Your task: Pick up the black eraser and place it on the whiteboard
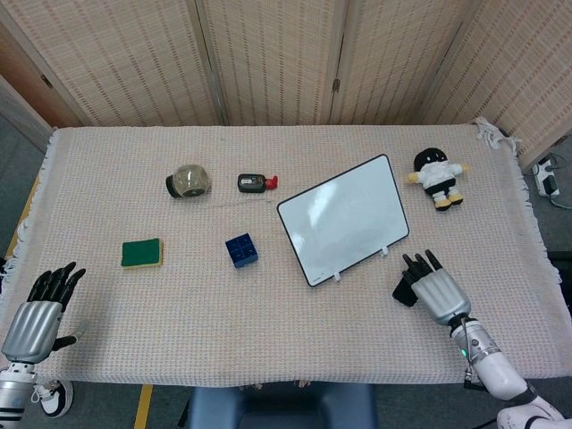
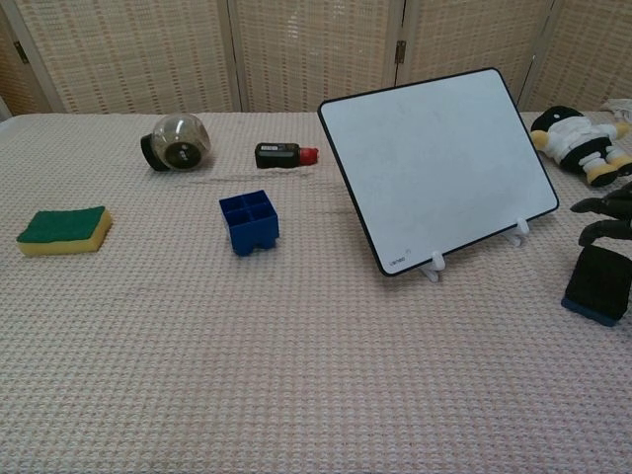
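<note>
The black eraser lies flat on the cloth just right of the whiteboard's front corner; in the chest view the eraser shows a blue base. My right hand hovers over it, palm down, covering its right part. Dark fingertips reach in from the right edge, just above the eraser, spread and holding nothing. The whiteboard leans tilted on small white feet at centre right, also seen as the whiteboard. My left hand rests open at the front left edge.
A blue cube sits left of the board, and a green sponge lies further left. A round jar and a small black bottle with a red cap lie at the back. A plush doll sits behind the right hand.
</note>
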Available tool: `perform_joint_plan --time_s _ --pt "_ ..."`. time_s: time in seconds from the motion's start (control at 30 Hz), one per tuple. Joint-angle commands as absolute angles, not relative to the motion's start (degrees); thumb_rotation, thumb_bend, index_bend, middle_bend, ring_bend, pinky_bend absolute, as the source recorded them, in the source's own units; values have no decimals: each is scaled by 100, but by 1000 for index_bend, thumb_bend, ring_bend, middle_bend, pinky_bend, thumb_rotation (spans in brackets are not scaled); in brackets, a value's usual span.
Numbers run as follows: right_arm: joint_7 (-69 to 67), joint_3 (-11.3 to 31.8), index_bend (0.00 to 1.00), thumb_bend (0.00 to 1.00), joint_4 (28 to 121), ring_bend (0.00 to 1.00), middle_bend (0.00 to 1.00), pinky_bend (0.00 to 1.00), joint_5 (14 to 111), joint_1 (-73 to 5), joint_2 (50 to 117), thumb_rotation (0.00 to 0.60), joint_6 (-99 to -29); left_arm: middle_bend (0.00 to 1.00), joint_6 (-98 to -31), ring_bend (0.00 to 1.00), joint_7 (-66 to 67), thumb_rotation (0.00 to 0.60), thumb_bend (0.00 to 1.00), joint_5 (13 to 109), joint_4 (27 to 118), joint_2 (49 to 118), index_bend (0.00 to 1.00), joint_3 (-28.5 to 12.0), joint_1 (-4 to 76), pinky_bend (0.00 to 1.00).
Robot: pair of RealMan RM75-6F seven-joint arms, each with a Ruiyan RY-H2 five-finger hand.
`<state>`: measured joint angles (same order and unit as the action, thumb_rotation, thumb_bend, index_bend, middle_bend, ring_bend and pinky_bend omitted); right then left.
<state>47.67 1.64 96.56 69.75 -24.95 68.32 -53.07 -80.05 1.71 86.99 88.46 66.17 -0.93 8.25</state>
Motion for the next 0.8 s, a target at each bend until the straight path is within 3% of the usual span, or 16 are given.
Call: perform_joint_plan --time_s 0.03,0.47,0.8 --pt "4879 125 197 334 9383 0 0 0 6897 -2638 7113 600 -5259 4 -7988 36 134 600 340 8691 8835 6602 0 -87 833 62" --pt "4641 48 227 334 8825 0 0 0 6693 -2888 7480 600 -5143 4 -7927 36 -55 600 340 8592 8797 6556 0 -104 854 53" --pt "4555 -64 364 334 8571 2 0 0 6717 -2950 7653 600 -5271 4 -7760 36 -246 600 340 8606 8847 6463 0 -40 911 53"
